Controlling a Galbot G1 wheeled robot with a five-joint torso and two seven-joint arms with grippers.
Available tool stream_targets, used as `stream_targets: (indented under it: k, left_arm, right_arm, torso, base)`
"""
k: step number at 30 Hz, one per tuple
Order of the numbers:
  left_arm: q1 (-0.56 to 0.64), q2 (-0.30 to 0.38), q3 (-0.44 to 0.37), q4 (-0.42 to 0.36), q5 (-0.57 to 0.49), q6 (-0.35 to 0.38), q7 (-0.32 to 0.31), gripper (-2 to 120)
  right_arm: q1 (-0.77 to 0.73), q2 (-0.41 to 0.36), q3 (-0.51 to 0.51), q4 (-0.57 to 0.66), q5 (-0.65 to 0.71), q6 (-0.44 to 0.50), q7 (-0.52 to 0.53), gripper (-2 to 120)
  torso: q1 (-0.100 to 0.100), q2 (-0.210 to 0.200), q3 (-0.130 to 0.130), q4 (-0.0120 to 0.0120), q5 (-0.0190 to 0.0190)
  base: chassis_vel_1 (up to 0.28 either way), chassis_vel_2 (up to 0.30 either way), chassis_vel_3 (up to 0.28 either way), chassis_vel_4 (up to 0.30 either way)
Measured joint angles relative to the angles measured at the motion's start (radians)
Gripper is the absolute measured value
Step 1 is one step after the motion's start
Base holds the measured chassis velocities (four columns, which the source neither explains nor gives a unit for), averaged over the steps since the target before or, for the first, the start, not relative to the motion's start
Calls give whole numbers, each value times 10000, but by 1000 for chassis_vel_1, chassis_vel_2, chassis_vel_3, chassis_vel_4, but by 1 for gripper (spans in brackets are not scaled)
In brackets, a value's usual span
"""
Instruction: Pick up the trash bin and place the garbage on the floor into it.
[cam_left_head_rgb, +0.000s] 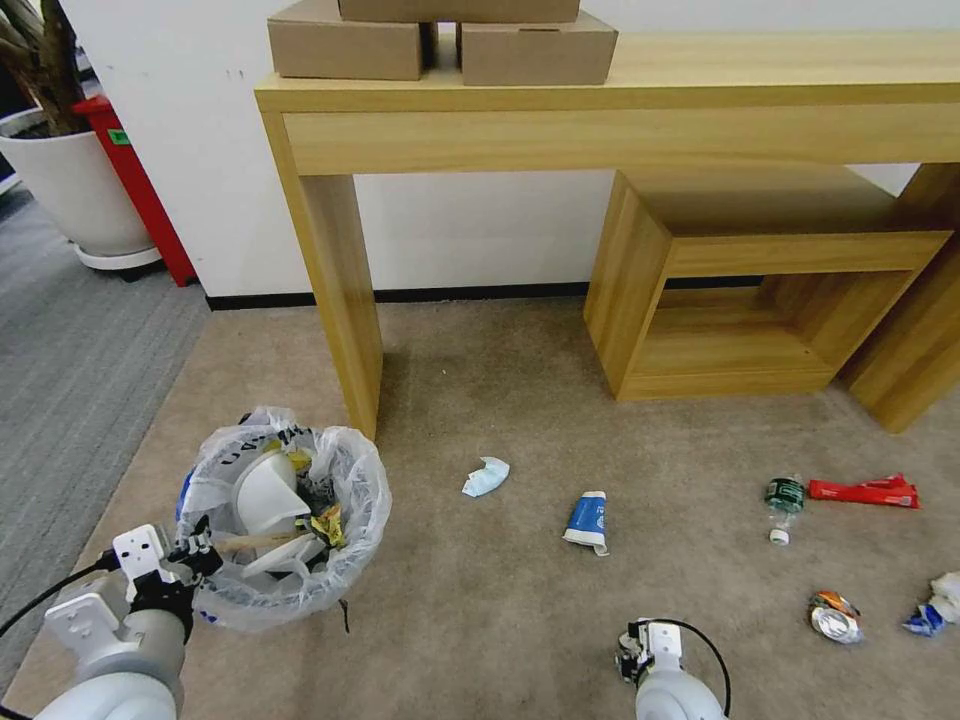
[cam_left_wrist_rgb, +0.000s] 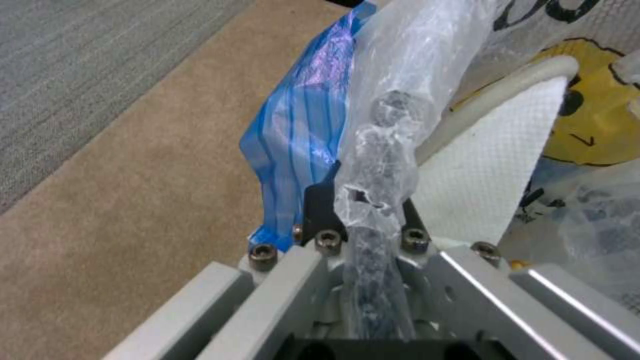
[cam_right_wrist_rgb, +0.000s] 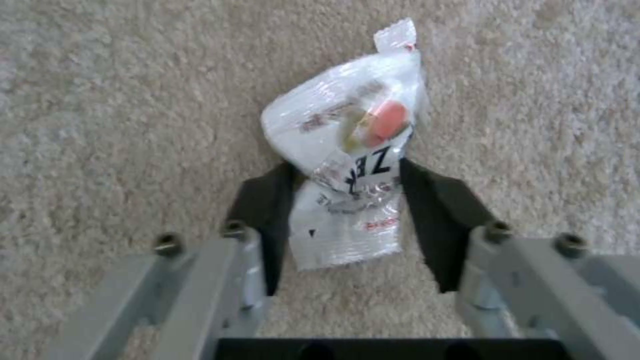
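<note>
The trash bin, lined with a crinkly white bag, stands at the lower left on the beige floor, with slippers and wrappers inside. My left gripper is shut on its bag-covered rim. My right gripper is low over the carpet, its jaws closing on a white plastic wrapper. More garbage lies about: a blue-white wrapper, a blue-white packet, a green bottle, a long red packet, a crushed can and crumpled paper.
A wooden desk with cardboard boxes on top stands against the wall, its leg just behind the bin. A low wooden shelf sits under it on the right. Grey ribbed carpet, a white planter and a red object are at far left.
</note>
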Motion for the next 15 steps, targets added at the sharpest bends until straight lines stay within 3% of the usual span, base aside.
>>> stream_targets:
  k: [10, 15]
  left_arm:
    - [79, -31, 2, -84, 35, -21, 16, 0]
    - [93, -86, 3, -87, 76, -22, 18, 0]
  right_arm:
    - [-37, -4, -56, -105, -302, 186, -168, 0]
    - [-75, -36, -39, -100, -370, 274, -277, 0]
  torso:
    - [0, 0, 0, 0, -1]
    - [1, 0, 0, 0, 0]
  base:
    - [0, 0, 0, 0]
    - [0, 0, 0, 0]
